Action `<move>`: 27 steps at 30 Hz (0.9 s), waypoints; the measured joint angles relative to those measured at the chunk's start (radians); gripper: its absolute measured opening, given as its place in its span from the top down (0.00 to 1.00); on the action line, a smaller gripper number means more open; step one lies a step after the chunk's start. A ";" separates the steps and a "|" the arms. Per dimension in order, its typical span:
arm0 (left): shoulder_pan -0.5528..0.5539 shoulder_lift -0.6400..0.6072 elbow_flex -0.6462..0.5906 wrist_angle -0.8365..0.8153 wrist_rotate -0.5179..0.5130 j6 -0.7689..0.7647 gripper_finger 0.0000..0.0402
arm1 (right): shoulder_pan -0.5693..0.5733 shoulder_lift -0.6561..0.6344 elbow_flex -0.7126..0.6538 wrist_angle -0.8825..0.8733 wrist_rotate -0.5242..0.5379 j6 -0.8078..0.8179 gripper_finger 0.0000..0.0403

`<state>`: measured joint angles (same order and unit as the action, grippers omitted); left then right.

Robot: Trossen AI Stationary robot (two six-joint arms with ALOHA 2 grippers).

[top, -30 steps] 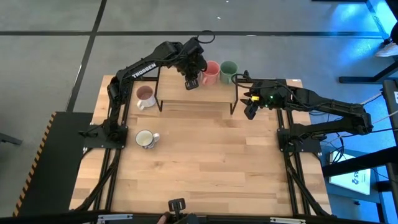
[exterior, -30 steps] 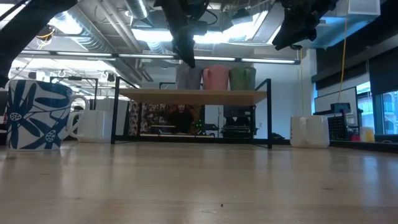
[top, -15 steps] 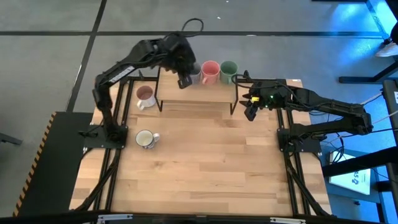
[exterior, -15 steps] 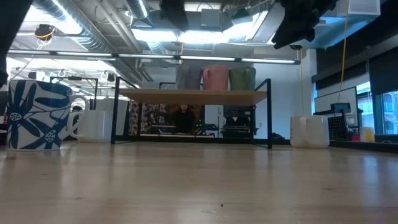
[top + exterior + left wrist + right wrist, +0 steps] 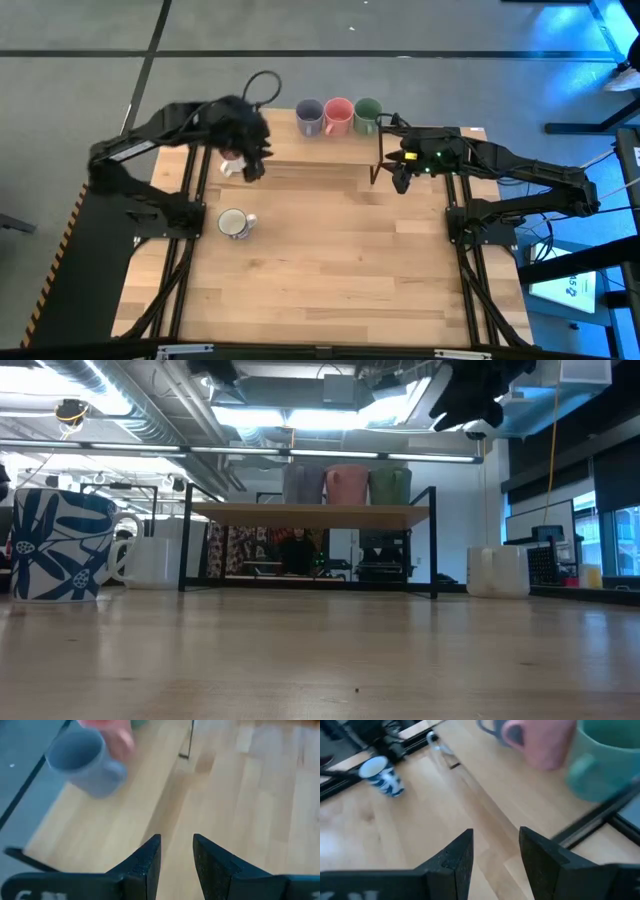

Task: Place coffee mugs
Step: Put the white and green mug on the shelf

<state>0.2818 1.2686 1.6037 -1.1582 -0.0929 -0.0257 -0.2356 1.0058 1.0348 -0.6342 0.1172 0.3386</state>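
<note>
Three mugs stand in a row on the raised shelf (image 5: 320, 150) at the table's far edge: purple-blue (image 5: 309, 117), coral pink (image 5: 338, 115) and green (image 5: 367, 115). On the table's left, the dusty pink mug (image 5: 229, 160) stands partly hidden under my left arm. A white mug with a blue leaf pattern (image 5: 233, 223) stands nearer. My left gripper (image 5: 255, 165) is open, in the air just right of the dusty pink mug; its wrist view shows the purple-blue mug (image 5: 85, 762) farther off. My right gripper (image 5: 400, 177) is open, in the air by the shelf's right end.
The shelf stands on thin black metal legs (image 5: 433, 540), with open space beneath it. The low view shows the patterned mug (image 5: 55, 545), a white mug (image 5: 150, 560) behind it and a white object (image 5: 497, 572) at the right. Bare wood covers the table's middle and near half.
My left gripper has drawn back from the purple-blue mug on the shelf, swinging toward the table's left and near side, and now hangs beside the dusty pink mug. The purple-blue mug stays on the shelf beside the coral pink one. My right arm has hardly moved.
</note>
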 joint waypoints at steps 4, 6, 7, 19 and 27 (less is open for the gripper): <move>-0.025 -0.136 -0.186 0.039 0.001 -0.060 0.73 | 0.000 0.000 0.000 -0.058 0.033 0.116 0.64; -0.044 -0.194 -0.248 0.042 0.001 -0.093 0.73 | 0.000 0.000 0.000 -0.128 0.054 0.181 0.64; -0.054 -0.220 -0.273 0.044 0.002 -0.100 0.73 | 0.000 0.000 0.000 -0.178 0.069 0.222 0.64; -0.093 -0.356 -0.392 0.102 -0.021 -0.057 0.73 | -0.008 -0.004 -0.272 -0.252 0.262 0.851 0.50; -0.093 -0.352 -0.392 0.116 -0.021 -0.050 0.73 | -0.068 0.018 -0.460 0.012 0.357 0.967 0.37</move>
<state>0.1890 0.9161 1.2118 -1.0423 -0.1139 -0.0756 -0.3034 1.0239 0.5748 -0.6220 0.4743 1.3060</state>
